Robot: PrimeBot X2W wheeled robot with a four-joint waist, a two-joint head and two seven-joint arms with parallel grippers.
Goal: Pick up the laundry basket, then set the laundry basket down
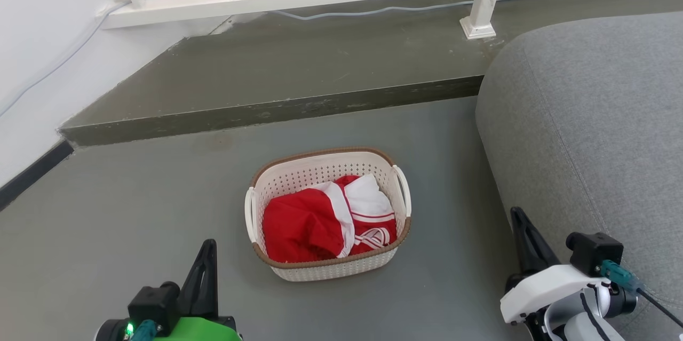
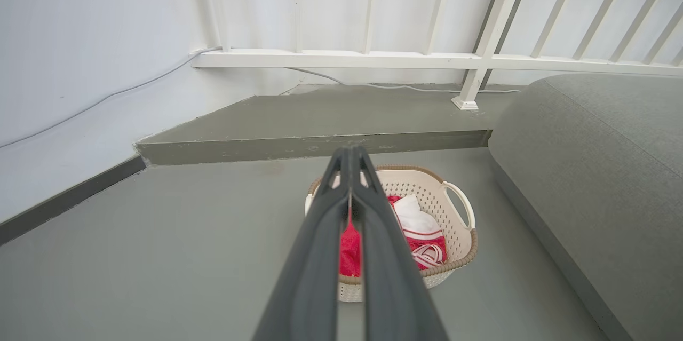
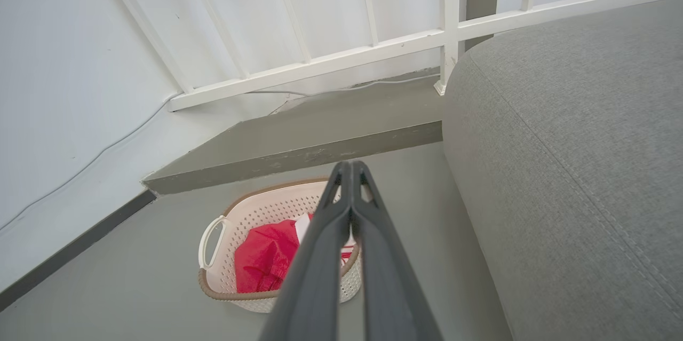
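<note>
Head view, basket: the small cream-white perforated plastic laundry basket with a brown woven-look rim [image 1: 331,272] stands on the grey painted floor [image 1: 133,207]. It is between the two arms and farther out than both, just left of the grey fabric sofa [image 1: 587,117].
Head view, load: crumpled red and white clothes [image 1: 304,226] lie in its bottom, below the rim.
Head view, left gripper: the left gripper [image 1: 209,247] hovers near-left of the basket, fingers pressed together, holding nothing.
Head view, right gripper: the right gripper [image 1: 516,216] hangs near-right, against the sofa's edge, likewise clenched and empty.
Left wrist view, aim: the closed fingers lie across the basket's left half; its white right handle [image 2: 463,199] shows beyond them.
Right wrist view, aim: the closed fingers cover the basket's right side; the white left handle [image 3: 204,247] shows, and the sofa runs close along the right.
Risk, grasp: both tools probably must open before reaching the handles; arriving clenched would likely shove the light basket along the floor.
Risk, sofa: the gap by the right handle looks tight, so the right arm may rub the upholstery and miss.
Risk, lift: raising one handle ahead of the other would tilt the basket and could spill the clothes.
Risk, far side: a push could drive the basket toward the raised grey step [image 1: 267,111] beyond it.
</note>
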